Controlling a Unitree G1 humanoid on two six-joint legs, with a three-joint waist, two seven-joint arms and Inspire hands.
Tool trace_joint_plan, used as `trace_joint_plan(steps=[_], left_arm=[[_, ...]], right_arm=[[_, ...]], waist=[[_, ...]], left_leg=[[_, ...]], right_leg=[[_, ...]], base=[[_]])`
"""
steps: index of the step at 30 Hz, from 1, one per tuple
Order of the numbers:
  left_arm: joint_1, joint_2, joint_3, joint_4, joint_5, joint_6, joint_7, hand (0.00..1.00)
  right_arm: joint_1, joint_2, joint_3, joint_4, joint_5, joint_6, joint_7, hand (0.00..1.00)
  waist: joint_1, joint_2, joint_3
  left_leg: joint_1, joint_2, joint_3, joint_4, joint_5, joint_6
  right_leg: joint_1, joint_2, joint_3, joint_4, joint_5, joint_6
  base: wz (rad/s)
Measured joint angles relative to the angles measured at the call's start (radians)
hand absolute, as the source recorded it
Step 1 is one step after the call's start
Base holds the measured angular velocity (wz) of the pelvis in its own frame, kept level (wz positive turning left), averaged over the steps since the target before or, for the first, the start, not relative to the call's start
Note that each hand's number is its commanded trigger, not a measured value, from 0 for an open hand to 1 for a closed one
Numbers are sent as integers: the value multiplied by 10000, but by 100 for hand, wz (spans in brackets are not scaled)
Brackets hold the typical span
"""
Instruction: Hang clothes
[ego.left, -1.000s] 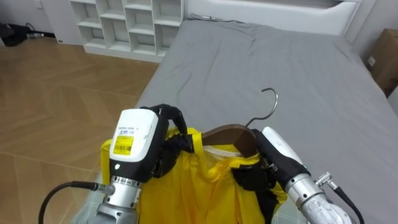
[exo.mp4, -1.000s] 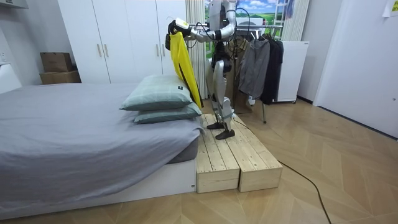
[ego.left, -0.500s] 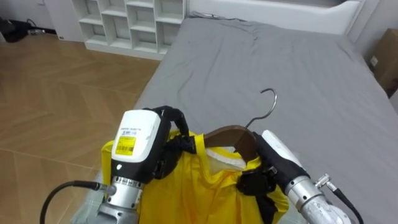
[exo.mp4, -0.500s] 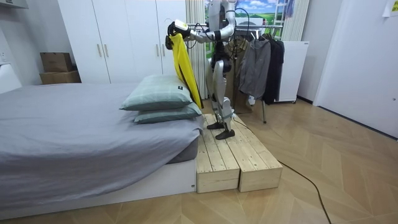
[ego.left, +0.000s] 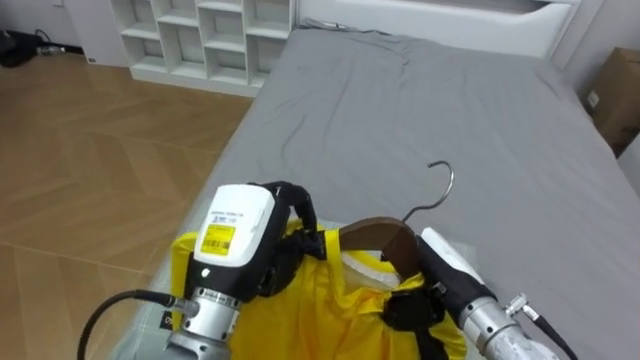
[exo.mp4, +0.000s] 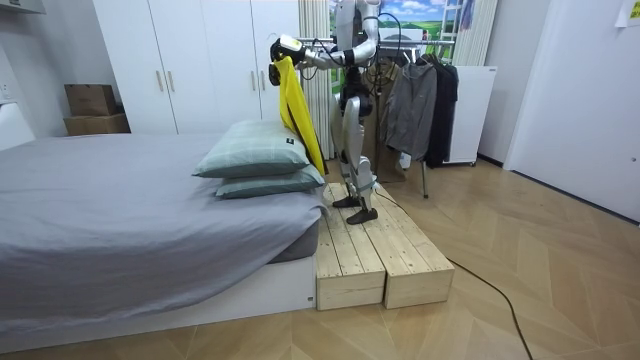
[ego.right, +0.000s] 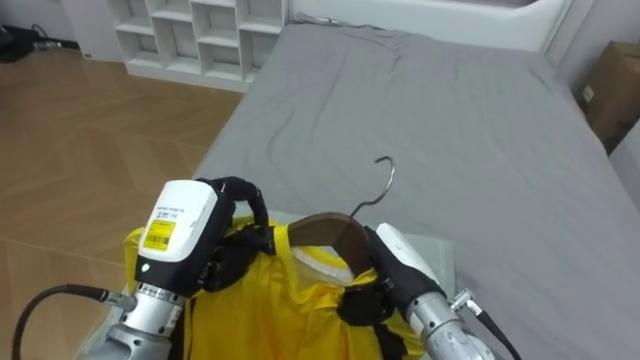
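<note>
The yellow garment (ego.left: 330, 315) hangs on a wooden hanger (ego.left: 375, 232) that I hold above the bed's (ego.left: 450, 100) near edge. It looks light, soft and rather slippery, so I judge the stiff hanger a safer hold than loose cloth. My left hand (ego.left: 288, 235) and right hand (ego.left: 415, 305) each curl round a cloth-covered hanger end, and the label (ego.left: 218, 240) on my left wrist is too small to read.
</note>
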Motion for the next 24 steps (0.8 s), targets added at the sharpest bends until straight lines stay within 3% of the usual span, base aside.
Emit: trace_joint_plan(steps=[2,4,5,6,11,17,24], left_arm=[[0,14,-28,0,28,-3,-8,90],[0,16,-50,0,28,-15,-72,56],[0,34,-66,-1,29,-19,-155,10],[1,45,-88,-1,28,-39,-201,0],[76,-132,-85,-2,-10,-126,-217,0],[632,-174,-97,0,-277,-121,-369,0],[795,-125,-53,54,-647,-125,-360,0]], right_arm=[[77,2,-22,2,30,-1,-1,100],[265,20,-22,0,119,-29,-90,100],[431,34,-21,-3,206,-64,-203,100],[586,45,-21,-3,202,-91,-288,100],[1073,188,-69,32,-145,-63,-430,100],[1427,210,-95,482,-203,33,-355,100],[1441,216,-145,463,-247,33,-363,100]], waist=[[-67,49,-35],[-103,134,-132],[-138,194,-171],[-160,236,-175],[-256,244,-180],[-474,257,-170],[-491,340,-106]], left_leg=[[-3,5,-4,18,0,0],[8,4,-7,19,0,0],[43,1,-7,18,0,0],[118,0,-2,7,0,0],[196,7,95,9,1,1],[235,-7,187,19,12,17],[228,-18,378,-15,11,17]], right_leg=[[-1,-3,-2,19,0,0],[5,-4,0,23,0,0],[36,-11,0,32,1,0],[104,-13,5,33,0,0],[145,-10,92,73,-1,1],[150,-11,189,93,-2,3],[64,14,372,79,0,8]], base=[[0],[0],[0],[0],[-6],[-4],[-6]])
